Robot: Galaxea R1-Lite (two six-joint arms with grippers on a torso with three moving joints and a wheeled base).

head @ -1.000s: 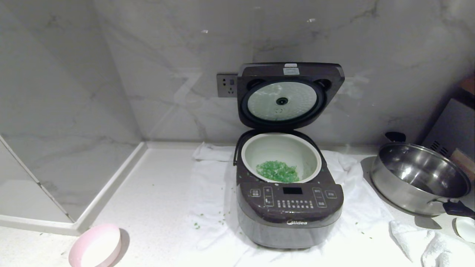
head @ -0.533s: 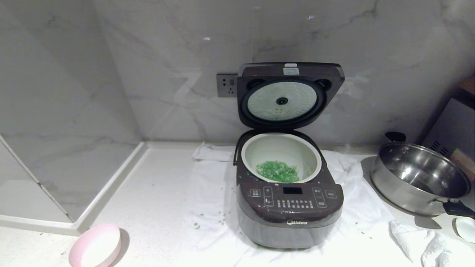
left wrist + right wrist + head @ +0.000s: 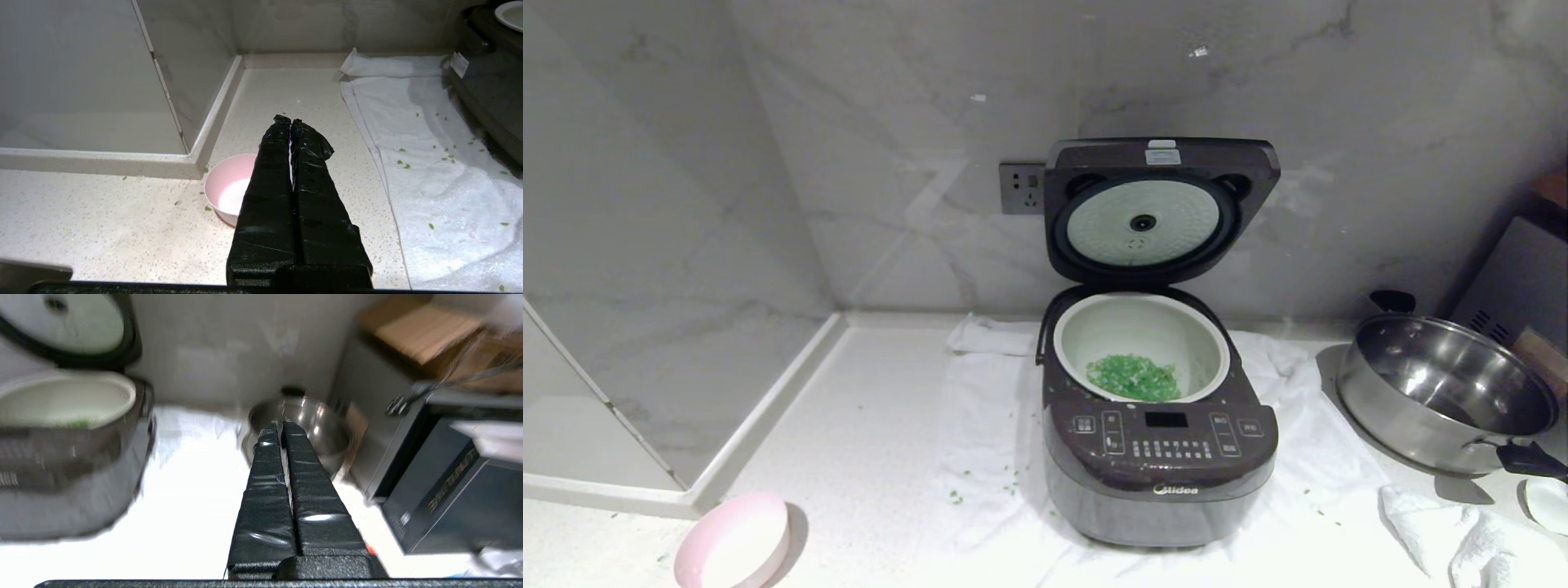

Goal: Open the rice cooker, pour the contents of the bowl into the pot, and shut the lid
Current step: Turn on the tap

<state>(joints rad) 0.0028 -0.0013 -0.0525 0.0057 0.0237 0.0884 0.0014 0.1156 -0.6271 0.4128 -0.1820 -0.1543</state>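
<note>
Two hands: both are held high and close to the robot, outside the head view, and neither carries anything.
Left hand point(image 3: 291, 122): fingers pressed flat together around nothing, held level well above the tabletop, short of the bowl, apparently parked now that its job looks done.
Right hand point(image 3: 279, 430): likewise closed tight and empty, aimed toward the steel pan point(image 3: 300, 424) on the robot's right, with the cooker off to its side; it touches nothing.
Bowl point(image 3: 735, 545): pale pink outside, white inside, upright at the near left edge of the tabletop, well apart from the cooker; it looks emptied, so the pour is judged complete.
Stray bits point(image 3: 956, 494): a few green flecks lie on the white towel point(image 3: 988, 425) and tabletop left of the cooker, likely spill from tipping the bowl.
White towel: spread beneath the cooker, probably to catch such spill and steady the base.
Rice cooker point(image 3: 1160, 465): dark, boxy, set on the towel at mid-tabletop with its button panel facing the robot, so the opening is easy to reach.
Contents point(image 3: 1134, 377): chopped green bits heaped at the near side of the pot point(image 3: 1142, 331).
Lid point(image 3: 1160, 204): standing fully up on its rear hinge, inner plate facing forward, near the marble wall point(image 3: 890, 163).
Steel pan: right of the cooker, clear of it, not part of the job.
Step left: closing the lid; a hand would need to reach up behind its top edge and press it forward and down.
</note>
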